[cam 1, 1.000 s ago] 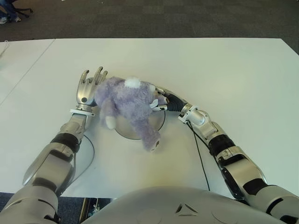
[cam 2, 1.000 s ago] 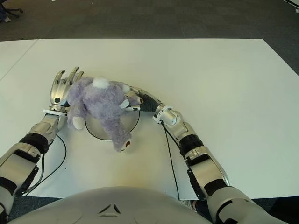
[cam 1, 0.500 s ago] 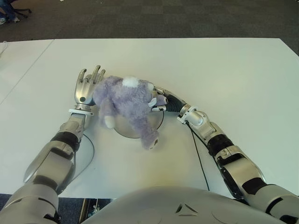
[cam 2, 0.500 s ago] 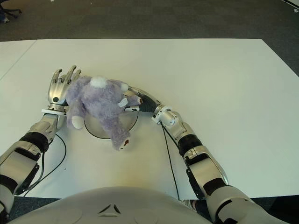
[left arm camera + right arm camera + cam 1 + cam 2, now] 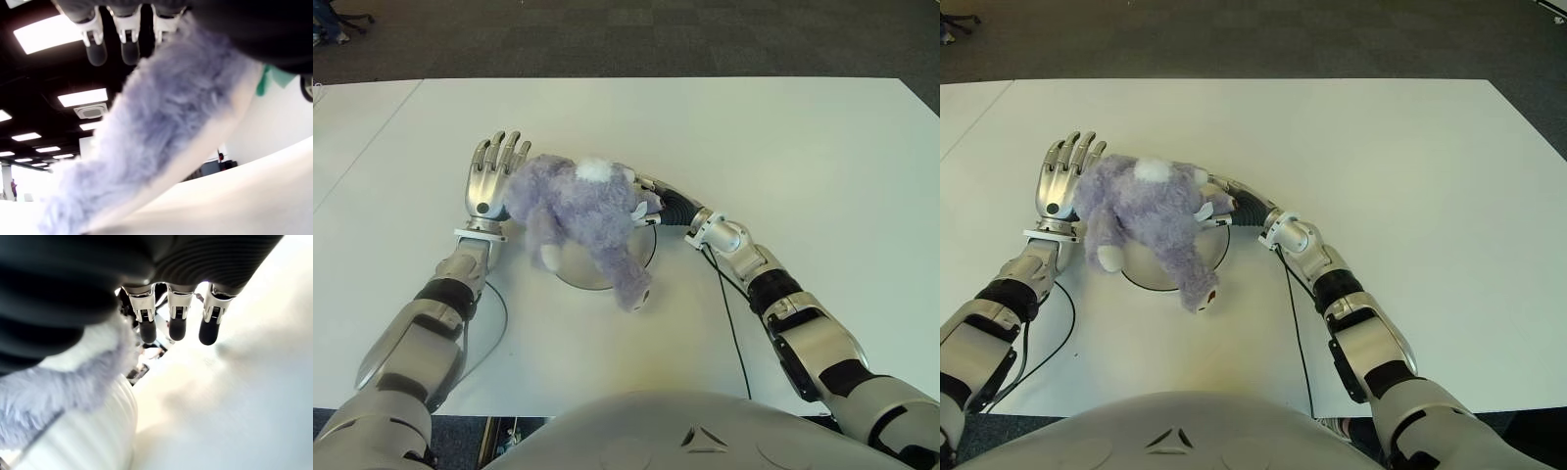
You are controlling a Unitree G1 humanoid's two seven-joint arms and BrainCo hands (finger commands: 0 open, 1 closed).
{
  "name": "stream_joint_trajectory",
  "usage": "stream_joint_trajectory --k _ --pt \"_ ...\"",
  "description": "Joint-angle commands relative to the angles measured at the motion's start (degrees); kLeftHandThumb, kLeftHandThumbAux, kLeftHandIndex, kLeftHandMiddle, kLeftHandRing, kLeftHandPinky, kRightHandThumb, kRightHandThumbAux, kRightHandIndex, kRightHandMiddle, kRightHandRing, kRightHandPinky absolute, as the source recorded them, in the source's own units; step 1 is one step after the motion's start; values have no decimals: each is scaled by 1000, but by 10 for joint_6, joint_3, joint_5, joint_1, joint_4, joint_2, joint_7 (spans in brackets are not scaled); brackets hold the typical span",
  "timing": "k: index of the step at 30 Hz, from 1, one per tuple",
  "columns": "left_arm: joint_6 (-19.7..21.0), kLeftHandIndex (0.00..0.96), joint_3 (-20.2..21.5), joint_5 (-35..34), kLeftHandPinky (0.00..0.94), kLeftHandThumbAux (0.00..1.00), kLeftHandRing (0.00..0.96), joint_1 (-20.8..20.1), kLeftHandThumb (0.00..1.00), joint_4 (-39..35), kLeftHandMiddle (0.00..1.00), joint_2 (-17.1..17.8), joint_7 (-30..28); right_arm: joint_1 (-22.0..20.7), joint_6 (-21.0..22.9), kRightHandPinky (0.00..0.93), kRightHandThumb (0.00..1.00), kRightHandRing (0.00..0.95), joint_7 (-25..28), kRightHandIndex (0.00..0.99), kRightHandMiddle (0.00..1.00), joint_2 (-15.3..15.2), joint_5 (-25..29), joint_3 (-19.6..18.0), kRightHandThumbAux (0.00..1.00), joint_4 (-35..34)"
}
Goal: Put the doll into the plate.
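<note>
A fluffy purple doll [image 5: 578, 206] lies across the round white plate [image 5: 576, 272], one foot [image 5: 638, 296] hanging past the plate's near rim. My left hand [image 5: 491, 174] stands at the doll's left side, fingers [image 5: 129, 46] straight and spread, palm against the fur [image 5: 166, 127]. My right hand [image 5: 651, 199] lies at the doll's right side, partly hidden by the fur. Its fingers [image 5: 176, 323] are straight and hold nothing, with the fur [image 5: 49, 387] and the plate's ribbed rim [image 5: 88, 435] beside them.
The white table [image 5: 783, 147] stretches wide to the right and far side. A black cable [image 5: 499, 313] loops by my left forearm and another [image 5: 729, 313] runs along my right forearm. A second table [image 5: 352, 127] adjoins on the left; dark carpet lies beyond.
My left hand has risen slightly. The doll has shifted a little on the plate, and my right forearm has moved slightly farther from me.
</note>
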Motion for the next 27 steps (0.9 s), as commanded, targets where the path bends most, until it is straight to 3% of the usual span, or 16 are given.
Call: stream_joint_trajectory --k 1,12,27 --pt "-17 0 -5 -7 0 121 0 57 52 -30 0 -10 0 6 -10 0 0 0 42 0 0 -6 41 -11 349 -52" --pt "-15 0 6 -4 0 121 0 69 51 -50 0 -6 -10 53 -20 0 0 0 84 0 0 -24 100 -31 328 -158" --pt "-15 0 10 -3 0 121 0 79 51 -63 0 -1 -13 74 -21 0 0 0 97 0 0 -30 125 -53 328 -175"
